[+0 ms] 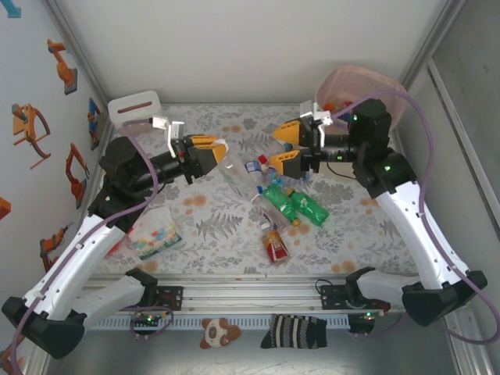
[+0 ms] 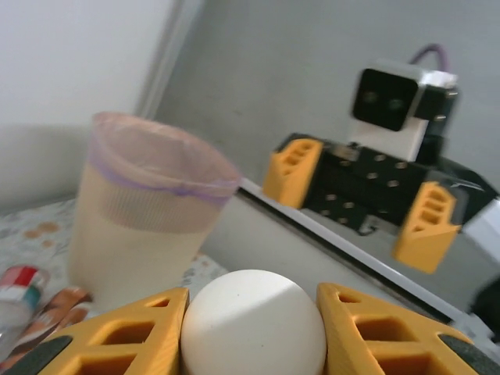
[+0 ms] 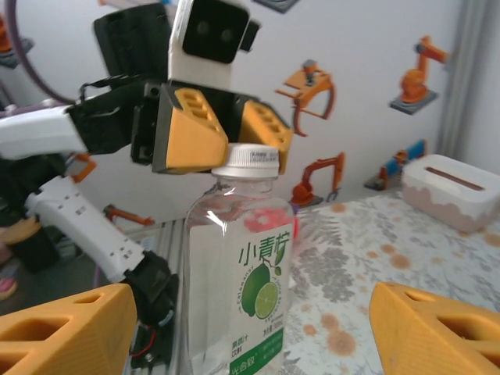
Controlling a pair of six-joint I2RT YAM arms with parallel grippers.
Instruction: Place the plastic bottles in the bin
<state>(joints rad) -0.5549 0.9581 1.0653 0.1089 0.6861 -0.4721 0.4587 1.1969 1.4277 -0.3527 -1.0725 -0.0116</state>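
Observation:
A clear plastic bottle [image 3: 238, 281] with a white cap [image 2: 254, 324] and a lime label hangs in the air over the middle of the table. My left gripper [image 1: 221, 150] is shut on its cap. My right gripper [image 1: 283, 147] faces it, open, with its orange fingers still short of the bottle's body and not touching it. Two green bottles [image 1: 295, 205], a red-labelled bottle [image 1: 274, 244] and small blue-capped ones [image 1: 255, 166] lie on the table below. The bin [image 1: 367, 86], beige with a pinkish liner, stands at the far right corner, behind my right arm; its wall [image 2: 148, 219] rises beyond the cap.
A clear packet of colourful dots [image 1: 153, 234] lies near the left arm. A white box with a slot [image 1: 134, 109] stands at the far left. Metal frame rails run along both sides of the floral tablecloth [image 1: 219, 226].

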